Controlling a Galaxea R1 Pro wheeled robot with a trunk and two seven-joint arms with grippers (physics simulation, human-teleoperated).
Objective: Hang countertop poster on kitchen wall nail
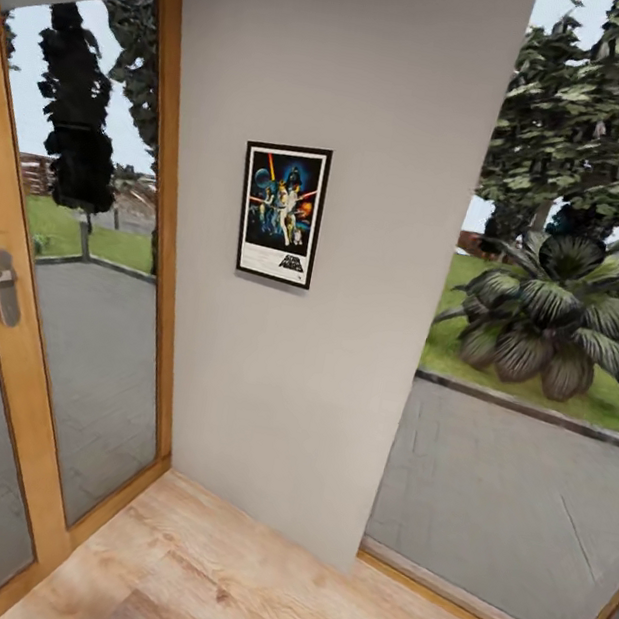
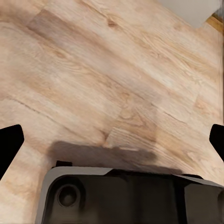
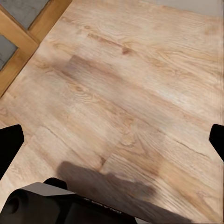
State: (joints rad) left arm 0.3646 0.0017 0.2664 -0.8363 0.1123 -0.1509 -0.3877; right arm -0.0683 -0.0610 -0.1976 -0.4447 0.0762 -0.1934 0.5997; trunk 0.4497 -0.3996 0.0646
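The poster (image 1: pixel 280 213) hangs flat and upright on a pale grey wall (image 1: pixel 405 113), at about the middle of the head view, with nothing holding it. No nail head shows; any nail it hangs from is hidden behind it. The kitchen countertop is out of view. My left gripper (image 2: pixel 112 140) points down at the wood floor, open, its dark fingertips (image 2: pixel 9 145) far apart with nothing between them. My right gripper (image 3: pixel 112 142) is likewise open over the floor, fingertips (image 3: pixel 9 142) at the picture's edges.
A wooden-framed glass door (image 1: pixel 33 383) with a metal handle (image 1: pixel 2 281) stands left of the wall. A large window (image 1: pixel 525 469) with a plant outside lies right of it. Light wood floor (image 1: pixel 298 602) stretches below. My grey base (image 2: pixel 126 196) shows under the left gripper.
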